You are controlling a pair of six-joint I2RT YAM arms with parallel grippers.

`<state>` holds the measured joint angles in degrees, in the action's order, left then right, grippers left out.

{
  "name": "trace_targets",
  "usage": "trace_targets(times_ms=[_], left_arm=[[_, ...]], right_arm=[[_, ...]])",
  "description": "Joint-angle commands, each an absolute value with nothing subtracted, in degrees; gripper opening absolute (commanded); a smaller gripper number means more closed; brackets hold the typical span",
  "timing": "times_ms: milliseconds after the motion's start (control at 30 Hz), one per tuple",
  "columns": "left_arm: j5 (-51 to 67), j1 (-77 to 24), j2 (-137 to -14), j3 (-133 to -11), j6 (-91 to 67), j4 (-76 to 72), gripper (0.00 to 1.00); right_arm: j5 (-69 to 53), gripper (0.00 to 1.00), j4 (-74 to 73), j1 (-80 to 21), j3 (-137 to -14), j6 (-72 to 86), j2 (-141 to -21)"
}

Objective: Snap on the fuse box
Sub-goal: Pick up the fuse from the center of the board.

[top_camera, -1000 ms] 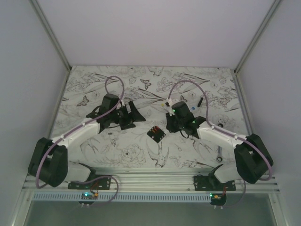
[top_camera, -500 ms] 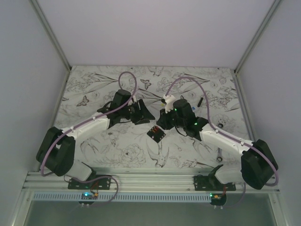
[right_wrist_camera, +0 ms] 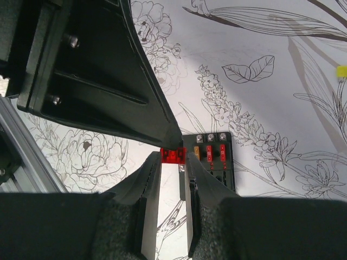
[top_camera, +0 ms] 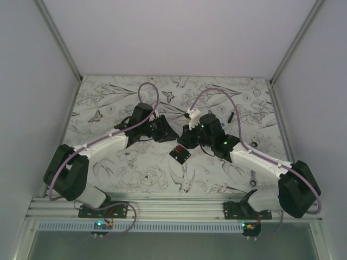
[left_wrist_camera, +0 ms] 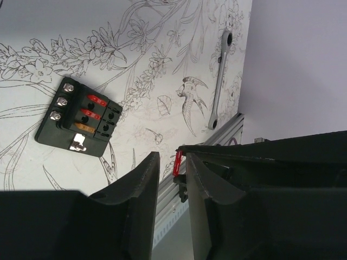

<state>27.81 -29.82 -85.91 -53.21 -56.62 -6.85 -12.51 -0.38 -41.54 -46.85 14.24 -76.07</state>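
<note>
The fuse box lies flat on the flowered mat, black with red and orange fuses in its face. In the right wrist view the fuse box sits just behind my fingers. My right gripper is shut on a small red fuse, held in the air above the box's left side. My left gripper faces it tip to tip. The red fuse stands edge-on between the narrowed left jaws, with a gap showing on its left side. From above, the left gripper and right gripper meet over the box.
A silver wrench lies near the right arm's base, also seen from above. A short black bar and a small yellow piece lie further back. An aluminium rail runs along the near edge.
The left arm swung right to meet the right gripper and its jaws narrowed a lot. The right gripper shifted slightly left with the red fuse.
</note>
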Motion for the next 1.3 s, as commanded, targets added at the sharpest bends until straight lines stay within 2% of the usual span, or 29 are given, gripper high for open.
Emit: trace_targets(times_ms=[0,233,467,633,867,1100,1267], left_arm=[[29.4,-30.4,-87.2,-54.4,-57.5,-8.6,0.29],[30.3,-30.7,-87.8,-54.8,-58.2,-9.4,0.19],[30.0,-30.7,-87.5,-54.7,-58.4,-9.5,0.00],[28.4,-30.7,-85.9,-53.6,-58.3,-9.7,0.00],[22.1,-30.6,-79.5,-50.4,-60.0,-11.5,0.00],[12.6,-31.4,-67.4,-44.6,-62.1,-18.4,0.00],[6.1,-33.5,-60.7,-41.4,-62.2,-22.9,0.00]], right_arm=[[-13.4,0.21,2.3,-42.1,-48.5,15.0,-75.8],[-13.2,0.21,3.7,-42.0,-48.6,15.7,-76.4],[-12.7,0.21,5.4,-42.0,-48.8,16.4,-76.8],[-10.9,0.29,7.7,-42.1,-47.4,18.8,-75.1],[-11.0,0.41,18.0,-41.1,-41.0,27.2,-68.9],[-11.4,0.43,42.1,-40.1,-30.6,46.9,-66.6],[-12.2,0.44,56.8,-40.4,-28.0,54.5,-69.0]])
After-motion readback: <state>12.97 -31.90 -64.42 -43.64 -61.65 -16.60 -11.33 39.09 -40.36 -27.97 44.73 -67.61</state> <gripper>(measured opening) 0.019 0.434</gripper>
